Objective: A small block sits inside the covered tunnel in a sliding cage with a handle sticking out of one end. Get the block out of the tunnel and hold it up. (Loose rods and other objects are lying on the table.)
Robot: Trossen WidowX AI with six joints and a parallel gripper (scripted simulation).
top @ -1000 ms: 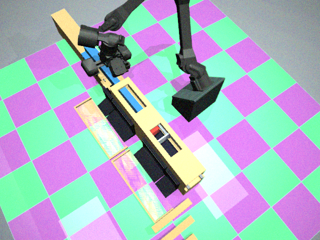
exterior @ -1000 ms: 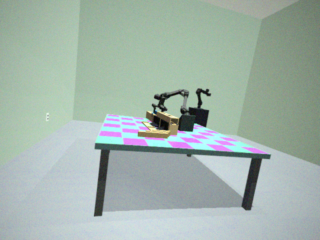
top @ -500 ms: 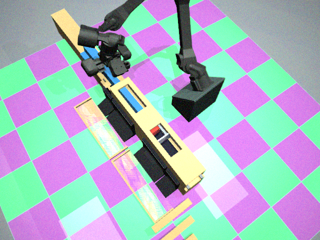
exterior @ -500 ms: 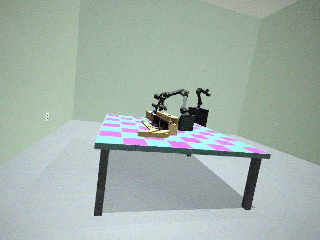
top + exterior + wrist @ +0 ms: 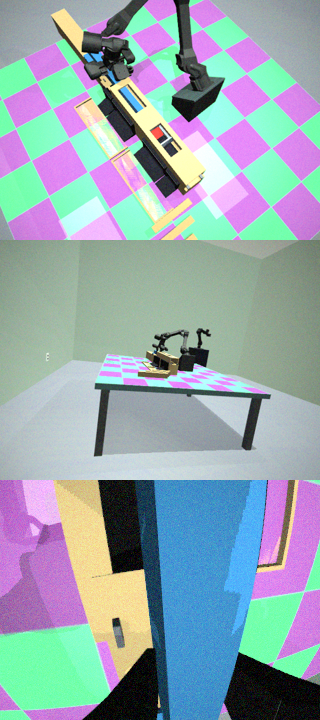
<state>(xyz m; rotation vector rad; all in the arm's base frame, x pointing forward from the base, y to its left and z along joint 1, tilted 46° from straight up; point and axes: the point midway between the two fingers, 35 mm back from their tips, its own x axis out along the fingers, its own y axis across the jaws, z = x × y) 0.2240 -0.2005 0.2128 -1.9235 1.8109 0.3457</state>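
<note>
The tan covered tunnel lies diagonally across the table. Through its roof window, the red block shows inside the pale cage. The long blue handle shows through the other roof window and runs out of the tunnel's upper-left end in the top view. My gripper is over that end and shut on the blue handle, with one black finger at each side of it. The fingertips are largely hidden by the wrist in the top view and are tiny in the exterior view.
A raised tan beam stands in line beyond the tunnel's handle end. Dark panels and two tan-framed clear panels lie along one side. Loose tan rods lie past the other end. The arm's black base stands beside the tunnel.
</note>
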